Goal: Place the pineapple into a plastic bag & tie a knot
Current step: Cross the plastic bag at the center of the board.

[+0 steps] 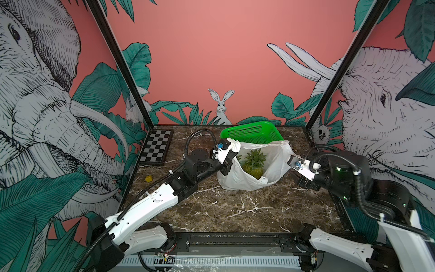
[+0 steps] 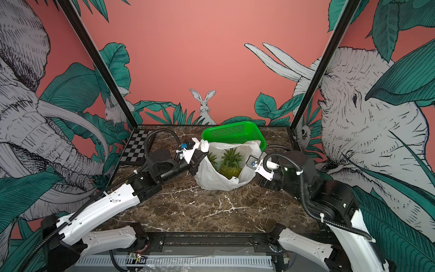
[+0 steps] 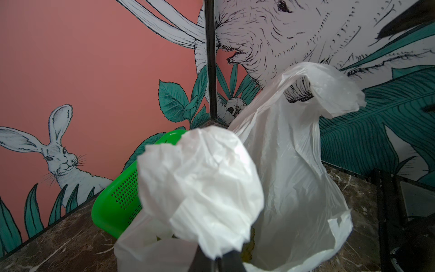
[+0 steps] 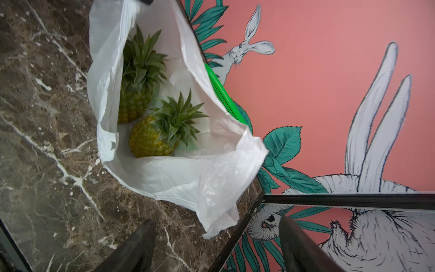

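The plastic bag [image 1: 235, 182] is stood on the marble table [image 1: 235, 209] just in front of the green basket [image 1: 251, 131], its mouth spread open, and two pineapples [image 4: 150, 139] can be seen upright inside it. One handle [image 3: 200, 188] is bunched and pinched in the left gripper [image 3: 216, 257], whose fingers are fully closed on it. The right gripper [image 4: 216, 221] is spread wide with nothing between its fingers, just beside the bag's other handle [image 3: 324, 89], which stands free as a limp loop. No knot has been made yet. The step in hand is judged to be the capture of that free handle. It would best be taken low on the loop, where the film is gathered, so that a long tail is left for tying. The fingers should be closed only once the plastic is well between them, since thin film is easily pushed aside
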### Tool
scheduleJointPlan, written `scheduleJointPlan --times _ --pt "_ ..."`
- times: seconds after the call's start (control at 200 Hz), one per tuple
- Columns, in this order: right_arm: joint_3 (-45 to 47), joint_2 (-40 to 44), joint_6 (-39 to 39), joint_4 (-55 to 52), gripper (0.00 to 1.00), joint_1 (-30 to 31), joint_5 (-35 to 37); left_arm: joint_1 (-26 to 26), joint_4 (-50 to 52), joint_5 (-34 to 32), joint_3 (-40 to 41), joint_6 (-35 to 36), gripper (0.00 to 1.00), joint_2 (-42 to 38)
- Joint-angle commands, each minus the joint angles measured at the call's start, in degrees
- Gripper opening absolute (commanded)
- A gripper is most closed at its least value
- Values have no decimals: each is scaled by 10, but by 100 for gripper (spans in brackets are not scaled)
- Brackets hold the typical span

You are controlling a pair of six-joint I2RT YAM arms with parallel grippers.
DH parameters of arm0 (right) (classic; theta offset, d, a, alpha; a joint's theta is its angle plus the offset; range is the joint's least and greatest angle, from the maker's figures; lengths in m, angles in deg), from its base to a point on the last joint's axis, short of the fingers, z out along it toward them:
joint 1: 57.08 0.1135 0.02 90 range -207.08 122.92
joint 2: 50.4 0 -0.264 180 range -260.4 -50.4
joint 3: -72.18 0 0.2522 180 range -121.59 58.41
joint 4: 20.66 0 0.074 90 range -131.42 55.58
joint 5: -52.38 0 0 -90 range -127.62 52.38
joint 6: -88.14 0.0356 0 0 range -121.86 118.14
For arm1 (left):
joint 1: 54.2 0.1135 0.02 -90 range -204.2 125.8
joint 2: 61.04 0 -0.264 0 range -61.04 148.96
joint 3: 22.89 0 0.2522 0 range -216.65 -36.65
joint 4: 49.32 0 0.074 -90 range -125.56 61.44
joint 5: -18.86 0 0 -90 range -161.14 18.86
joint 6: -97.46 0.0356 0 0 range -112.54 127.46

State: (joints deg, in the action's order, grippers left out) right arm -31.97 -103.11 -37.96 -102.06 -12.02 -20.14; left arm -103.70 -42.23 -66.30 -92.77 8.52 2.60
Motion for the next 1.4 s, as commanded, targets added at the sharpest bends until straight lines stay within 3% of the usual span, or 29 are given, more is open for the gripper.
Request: scheduleJointPlan --times 0.0,0.185,0.27,0.37,0.52,0.63,0.815,0.94,1.035,1.105,1.185,1.26,1.395 --pt "36 2 -41 46 71 -11 36 0 3 -6 -17 -3 0 -4" --pt "78 -16 -42 90 48 -69 21 1 13 -10 -15 1 0 -12" --pt "78 -19 -38 88 30 -84 -9 0 20 -14 -16 2 0 -14" --pt "38 -24 -17 68 0 -88 -86 0 30 -20 -23 5 0 -15" --pt "-48 -63 48 51 0 -88 -238 1 48 -21 -42 14 0 -7" --pt "-46 -83 131 124 0 -88 -327 0 58 -21 -54 22 0 2" --pt "23 -120 351 297 0 -105 -401 1 56 -25 -76 41 0 18" --pt "50 -147 439 347 0 -118 -370 1 52 -18 -90 49 0 36" --pt "23 -167 415 292 0 -131 -333 2 48 -15 -94 50 0 45" --pt "6 -157 355 254 0 -135 -355 3 48 -14 -97 48 0 52" --pt "-7 -127 270 200 29 -135 -375 5 50 -16 -102 43 0 57" --pt "-5 -89 202 165 47 -136 -366 7 52 -17 -106 42 0 62" --pt "-35 -38 102 101 60 -135 -303 10 58 -13 -112 40 0 68"
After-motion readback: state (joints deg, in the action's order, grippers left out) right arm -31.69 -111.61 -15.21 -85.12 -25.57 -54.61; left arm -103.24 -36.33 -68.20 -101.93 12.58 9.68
